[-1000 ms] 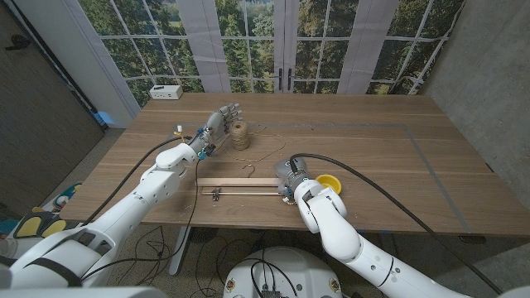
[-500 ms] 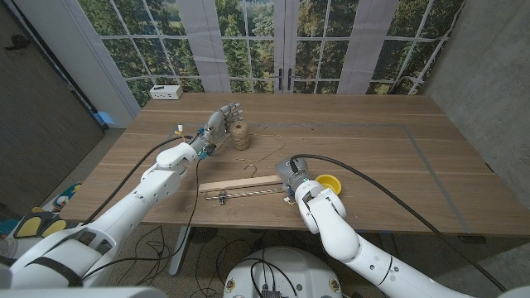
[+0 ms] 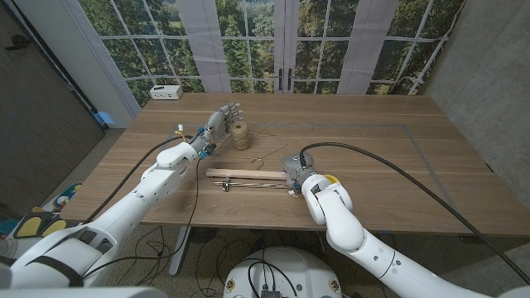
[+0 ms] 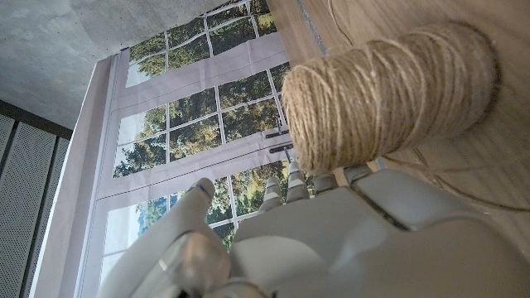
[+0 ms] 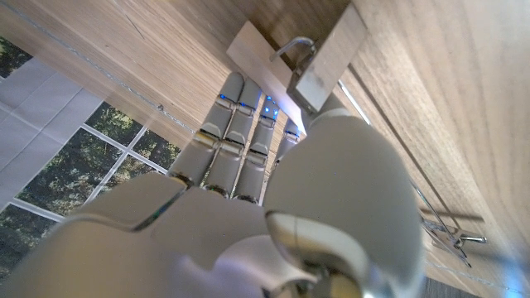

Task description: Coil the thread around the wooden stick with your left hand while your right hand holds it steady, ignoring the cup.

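Note:
The wooden stick [image 3: 244, 174] lies crosswise near the table's front middle. My right hand [image 3: 296, 170] grips its right end, and the stick's end [image 5: 319, 62] with a small metal hook shows past my fingers [image 5: 240, 124]. A spool of brown thread [image 3: 239, 135] stands upright behind the stick, with loose thread [image 3: 267, 154] trailing from it toward the stick. My left hand [image 3: 219, 124] stands just left of the spool with its fingers apart and holds nothing. In the left wrist view the spool [image 4: 389, 91] sits right in front of my left hand [image 4: 331, 240].
A yellow cup [image 3: 330, 180] sits just right of my right hand, partly hidden by the arm. A thin metal rod with a clip [image 3: 240, 185] runs along the stick's near side. A white box [image 3: 166, 92] stands at the back left corner.
My right hand has moved the stick away from the front edge and a little right; the metal rod came along. The left hand and the spool have stayed put.

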Robot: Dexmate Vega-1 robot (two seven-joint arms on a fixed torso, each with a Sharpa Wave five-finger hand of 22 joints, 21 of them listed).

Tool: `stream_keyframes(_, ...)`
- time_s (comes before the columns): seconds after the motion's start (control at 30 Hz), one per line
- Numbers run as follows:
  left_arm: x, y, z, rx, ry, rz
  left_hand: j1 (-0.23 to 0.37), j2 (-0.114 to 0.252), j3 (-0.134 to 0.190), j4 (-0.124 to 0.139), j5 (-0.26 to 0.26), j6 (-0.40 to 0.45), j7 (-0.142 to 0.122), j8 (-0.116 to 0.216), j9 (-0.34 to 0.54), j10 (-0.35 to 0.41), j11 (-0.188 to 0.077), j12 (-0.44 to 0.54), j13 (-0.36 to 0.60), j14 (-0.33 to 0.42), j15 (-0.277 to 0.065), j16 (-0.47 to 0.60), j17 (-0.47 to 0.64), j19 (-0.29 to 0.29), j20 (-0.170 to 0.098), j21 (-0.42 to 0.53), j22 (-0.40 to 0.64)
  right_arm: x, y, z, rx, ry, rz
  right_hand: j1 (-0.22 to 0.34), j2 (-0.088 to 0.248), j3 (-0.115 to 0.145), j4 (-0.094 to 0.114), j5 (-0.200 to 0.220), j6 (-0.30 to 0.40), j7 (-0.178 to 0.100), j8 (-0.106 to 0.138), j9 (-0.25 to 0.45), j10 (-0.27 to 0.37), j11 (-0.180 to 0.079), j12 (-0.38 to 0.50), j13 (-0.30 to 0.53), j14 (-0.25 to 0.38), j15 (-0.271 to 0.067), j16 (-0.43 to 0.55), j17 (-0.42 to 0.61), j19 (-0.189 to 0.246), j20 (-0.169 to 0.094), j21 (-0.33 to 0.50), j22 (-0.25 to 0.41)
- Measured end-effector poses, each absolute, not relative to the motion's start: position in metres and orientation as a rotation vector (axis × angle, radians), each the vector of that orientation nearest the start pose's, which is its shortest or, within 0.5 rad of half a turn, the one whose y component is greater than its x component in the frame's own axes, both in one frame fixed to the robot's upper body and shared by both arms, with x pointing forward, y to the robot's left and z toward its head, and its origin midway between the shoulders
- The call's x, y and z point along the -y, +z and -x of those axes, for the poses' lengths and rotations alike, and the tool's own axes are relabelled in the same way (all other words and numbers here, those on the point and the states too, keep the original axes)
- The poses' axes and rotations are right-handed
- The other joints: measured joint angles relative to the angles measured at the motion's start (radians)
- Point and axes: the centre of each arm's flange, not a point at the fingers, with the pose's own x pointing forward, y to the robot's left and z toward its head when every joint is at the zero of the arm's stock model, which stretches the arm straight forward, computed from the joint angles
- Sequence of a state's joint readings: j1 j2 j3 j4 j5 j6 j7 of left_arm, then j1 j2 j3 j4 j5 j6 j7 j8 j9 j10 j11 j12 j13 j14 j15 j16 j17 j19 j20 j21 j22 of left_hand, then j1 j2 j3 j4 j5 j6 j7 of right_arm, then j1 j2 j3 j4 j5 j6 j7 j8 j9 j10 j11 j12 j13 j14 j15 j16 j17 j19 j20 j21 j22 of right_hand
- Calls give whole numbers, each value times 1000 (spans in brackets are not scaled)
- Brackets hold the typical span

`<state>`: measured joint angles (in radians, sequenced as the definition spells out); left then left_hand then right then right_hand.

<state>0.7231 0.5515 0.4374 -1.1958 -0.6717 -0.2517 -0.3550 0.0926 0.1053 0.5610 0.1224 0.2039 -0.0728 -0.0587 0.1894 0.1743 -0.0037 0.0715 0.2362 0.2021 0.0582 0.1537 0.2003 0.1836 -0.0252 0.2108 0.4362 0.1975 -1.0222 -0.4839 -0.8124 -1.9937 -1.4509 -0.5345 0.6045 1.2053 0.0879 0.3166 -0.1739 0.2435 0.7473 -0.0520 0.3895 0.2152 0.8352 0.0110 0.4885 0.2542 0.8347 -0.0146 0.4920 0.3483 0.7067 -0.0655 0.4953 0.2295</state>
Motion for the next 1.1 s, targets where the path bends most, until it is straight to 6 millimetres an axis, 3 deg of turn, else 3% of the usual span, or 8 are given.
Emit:
stream_keyframes(0.3,-274,-11,-664,537,-492,-105,0,0,0,0,0,0,0,0,0,0,0,0,0,0,0,0,0,0,0,0,0,81,-122,-530,320,53,1783,28,-28,-11,19,-30,16,16,1,0,21,21,0,0,11,11,29,0,15,-6,75,21)
stream_keyframes(0.5,-273,-10,-663,540,-492,-105,0,0,0,0,0,0,0,0,0,0,0,0,0,0,0,0,0,0,0,0,0,89,-128,-529,370,-5,1743,34,-34,-24,21,-30,16,16,1,0,21,21,0,0,11,11,31,0,-24,1,94,34)
stream_keyframes(0.7,-272,-9,-663,539,-488,-105,0,0,0,0,0,0,0,0,0,0,0,-5,0,0,0,0,0,0,0,0,0,98,-137,-527,406,-57,1722,38,-37,-31,22,-30,70,49,5,0,59,51,20,0,11,11,96,0,-29,-1,108,39)
stream_keyframes(0.73,-271,-8,-662,542,-490,-106,0,0,0,0,0,0,0,0,0,0,0,-8,0,0,0,0,0,0,0,0,0,100,-131,-524,455,-113,1694,38,-38,-32,21,-30,75,54,5,0,61,50,20,0,11,11,99,0,-34,0,112,40)
stream_keyframes(0.87,-270,-7,-662,541,-490,-109,0,0,0,0,0,0,0,0,0,0,0,-8,0,0,0,0,0,0,0,0,0,104,-123,-517,537,-200,1657,48,-48,-37,22,-31,102,49,20,0,71,53,30,0,11,11,109,0,-36,1,119,40)
stream_keyframes(0.93,-269,-7,-662,541,-488,-110,0,0,-2,-2,0,0,0,0,0,0,0,-8,0,0,0,0,0,0,0,0,0,106,-123,-515,555,-222,1648,54,-53,-38,21,-31,108,54,54,0,80,48,42,0,16,16,113,0,-35,1,121,40)
stream_keyframes(1.03,-269,-7,-662,539,-487,-114,0,0,-4,-4,0,-2,-2,0,0,0,0,-8,0,0,0,0,0,0,0,0,0,110,-123,-514,552,-226,1649,54,-53,-46,21,-27,139,46,63,0,92,39,85,0,27,13,116,150,-35,1,127,40)
stream_keyframes(1.1,-269,-7,-662,538,-484,-118,0,0,-4,-4,0,-4,-4,-5,0,0,0,-8,0,0,0,0,0,0,0,-4,0,111,-124,-514,549,-225,1650,54,-53,-46,21,-27,139,46,63,0,93,39,103,0,58,13,116,175,-35,1,129,40)
